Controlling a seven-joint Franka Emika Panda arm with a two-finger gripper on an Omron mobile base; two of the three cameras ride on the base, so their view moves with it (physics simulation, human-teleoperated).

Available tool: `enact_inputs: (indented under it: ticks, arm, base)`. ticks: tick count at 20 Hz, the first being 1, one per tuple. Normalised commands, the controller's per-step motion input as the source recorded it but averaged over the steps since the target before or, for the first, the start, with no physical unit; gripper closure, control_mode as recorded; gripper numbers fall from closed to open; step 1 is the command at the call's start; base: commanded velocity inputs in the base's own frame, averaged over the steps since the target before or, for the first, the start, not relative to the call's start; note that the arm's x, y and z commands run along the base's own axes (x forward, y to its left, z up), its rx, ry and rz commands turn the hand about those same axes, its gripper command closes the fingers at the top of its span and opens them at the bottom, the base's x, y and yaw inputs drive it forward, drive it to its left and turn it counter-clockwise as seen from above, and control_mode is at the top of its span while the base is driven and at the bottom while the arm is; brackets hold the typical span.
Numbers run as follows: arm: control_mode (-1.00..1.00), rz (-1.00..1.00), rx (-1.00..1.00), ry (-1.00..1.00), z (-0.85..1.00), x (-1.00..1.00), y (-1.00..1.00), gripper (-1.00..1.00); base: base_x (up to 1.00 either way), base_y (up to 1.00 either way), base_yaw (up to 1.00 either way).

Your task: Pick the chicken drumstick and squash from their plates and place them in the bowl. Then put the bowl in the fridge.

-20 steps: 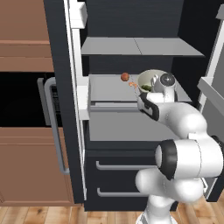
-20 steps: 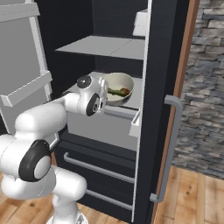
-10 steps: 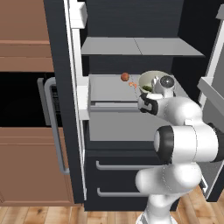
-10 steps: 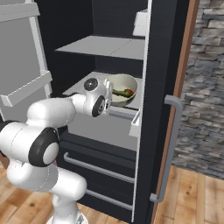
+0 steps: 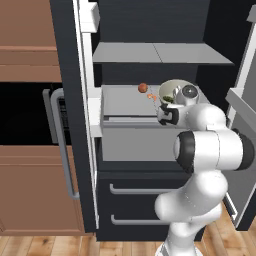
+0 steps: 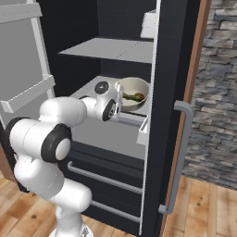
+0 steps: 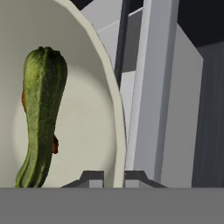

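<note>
The pale bowl point(image 7: 87, 113) stands on the middle shelf point(image 5: 125, 100) of the open fridge point(image 6: 169, 69). My gripper point(image 7: 114, 177) is shut on the bowl's rim, one fingertip inside the wall and one outside. The long green squash point(image 7: 39, 113) lies in the bowl. The reddish chicken drumstick point(image 7: 54, 144) peeks out from behind it, mostly hidden. From the base the bowl point(image 5: 170, 89) point(image 6: 135, 90) sits just beyond my hand, with the gripper point(image 6: 121, 99) at its near rim. The plates are out of view.
A small orange-red ball point(image 5: 143, 88) rests on the same shelf left of the bowl. Another shelf point(image 5: 160, 52) hangs above. Drawers with bar handles point(image 5: 135, 190) lie below. The fridge door point(image 6: 185, 139) stands open on the right, and a black oven point(image 5: 25, 115) on the left.
The bowl has gone a little deeper over the shelf, still in the gripper. The arm's elbow has swung up and away from the cameras.
</note>
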Motion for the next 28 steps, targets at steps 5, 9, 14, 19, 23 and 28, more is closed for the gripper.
enact_inputs:
  ticks: [5,9,14,19,23,28]
  arm:
    - [-1.00,-0.03,0.00,0.00,0.00,0.34,-0.04,1.00]
    - [-1.00,-0.02,0.00,0.00,-0.04,0.36,-0.06,1.00]
    - [-1.00,0.00,0.00,0.03,-0.03,0.30,-0.04,1.00]
    - [-1.00,0.00,0.00,0.01,-0.01,0.27,-0.12,1.00]
    - [-1.00,0.00,0.00,0.03,-0.05,0.26,-0.16,1.00]
    - [-1.00,0.00,0.00,0.03,-0.08,0.26,-0.18,1.00]
  base:
    - [0.00,0.00,0.00]
    - [0.00,0.00,0.00]
    - [0.00,0.00,0.00]
    - [0.00,0.00,0.00]
    - [0.00,0.00,0.00]
    - [0.00,0.00,0.00]
